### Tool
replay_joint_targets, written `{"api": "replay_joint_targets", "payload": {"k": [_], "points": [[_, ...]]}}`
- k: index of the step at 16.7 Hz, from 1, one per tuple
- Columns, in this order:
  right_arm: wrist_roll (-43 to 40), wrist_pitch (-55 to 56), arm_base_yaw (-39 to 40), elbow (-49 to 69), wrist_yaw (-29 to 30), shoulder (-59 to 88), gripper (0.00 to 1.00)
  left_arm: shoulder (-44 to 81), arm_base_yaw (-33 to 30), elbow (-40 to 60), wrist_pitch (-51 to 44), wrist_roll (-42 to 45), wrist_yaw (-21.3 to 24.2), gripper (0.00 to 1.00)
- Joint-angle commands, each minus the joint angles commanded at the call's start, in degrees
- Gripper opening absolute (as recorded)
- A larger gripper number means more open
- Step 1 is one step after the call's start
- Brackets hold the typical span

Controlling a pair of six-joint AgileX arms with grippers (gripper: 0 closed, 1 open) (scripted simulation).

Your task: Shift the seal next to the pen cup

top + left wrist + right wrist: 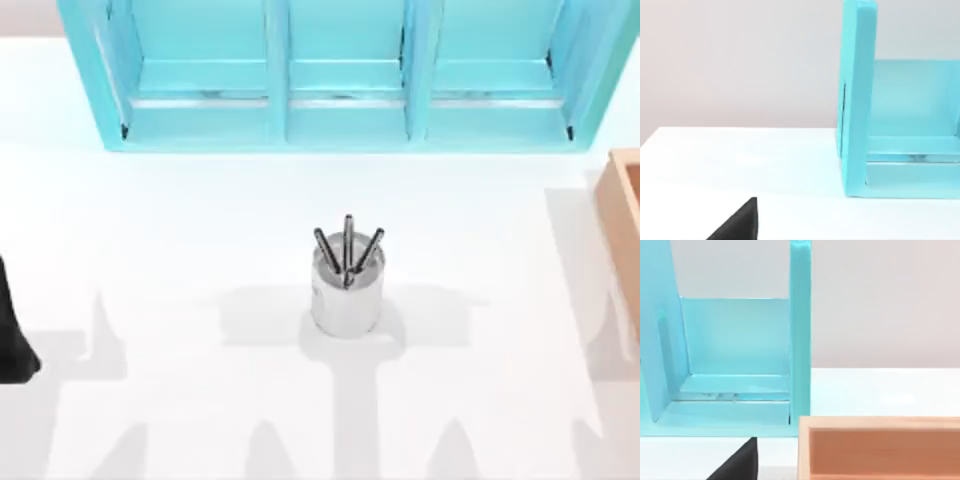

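Top view: the pen cup [347, 292] stands upright near the middle of the white surface [180, 230], three dark pens [347, 245] fanned out of its mouth, with a turquoise shelf unit [340, 75] along the far edge and a corner of a tan wooden box [622, 215] at the right edge. A black part of the left arm [12, 335] sits at the left edge, well apart from the cup. The seal cannot be located from this camera, so its position is undetermined. Left wrist view: an end panel of the shelf unit [857, 100], bare surface, and a black wedge at the lower edge (likely part of the left claw; whether released or clenched, I cannot tell). Right wrist view: shelf unit [740, 350] and wooden box [880, 447] close by, with a similar black wedge; the right claw's state likewise cannot be told. Judgement: the task stands at its opening step, nothing grasped near the cup. The next move calls for finding the seal, then approaching with fingers spread.
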Motion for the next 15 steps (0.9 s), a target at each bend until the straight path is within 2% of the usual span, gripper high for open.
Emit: {"api": "replay_joint_targets", "payload": {"k": [4,7,10,15], "points": [[0.00,0.00,0.00,0.00,0.00,0.00,1.00,1.80,0.49,1.84,-1.74,0.45,-0.09,1.00],[0.00,0.00,0.00,0.00,0.00,0.00,1.00,9.01,2.07,9.07,-8.09,2.06,-0.18,1.00],[0.00,0.00,0.00,0.00,0.00,0.00,1.00,21.68,4.27,20.59,-17.86,4.45,-0.15,1.00],[0.00,0.00,0.00,0.00,0.00,0.00,1.00,51.53,8.58,42.96,-38.35,9.22,-0.04,1.00]]}}
